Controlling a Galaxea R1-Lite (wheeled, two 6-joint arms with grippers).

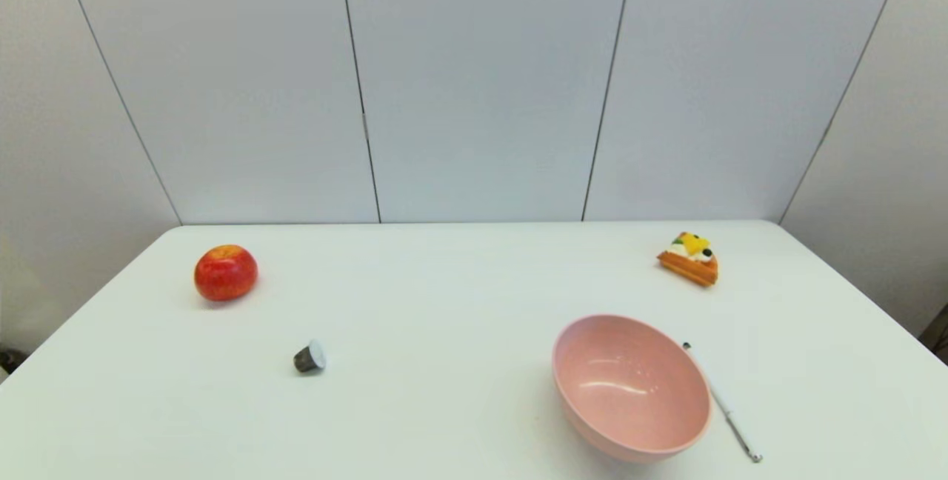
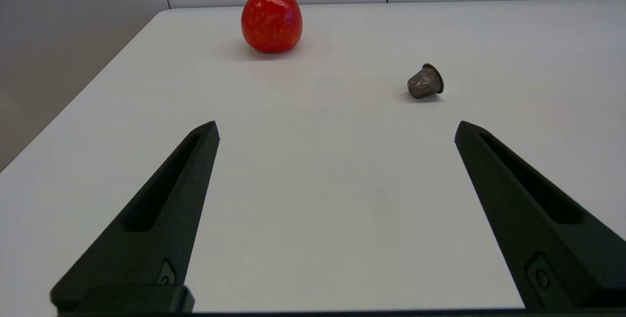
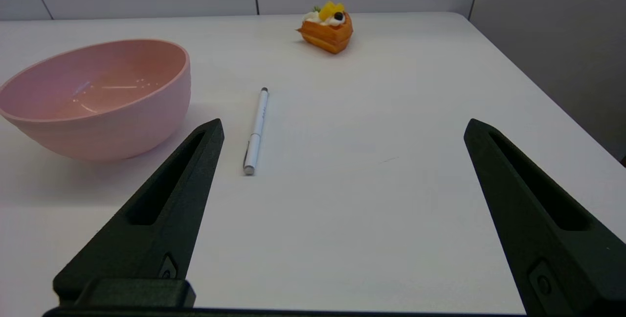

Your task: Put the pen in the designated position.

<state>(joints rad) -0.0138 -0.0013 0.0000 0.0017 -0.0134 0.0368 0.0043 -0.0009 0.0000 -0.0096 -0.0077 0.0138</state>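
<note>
At the near table edge, right gripper (image 3: 342, 124) spread wide, empty, facing the pen (image 3: 256, 131), which lies flat just beside the pink bowl (image 3: 161, 106), possibly touching; approach from the open side looks best. Left gripper (image 2: 336, 126) likewise wide, idle.

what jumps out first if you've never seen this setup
The pink bowl sits front right on the white table, with the slim white pen lying flat beside it, untouched. A red apple stands far left and a fruit-topped cake slice far right.
</note>
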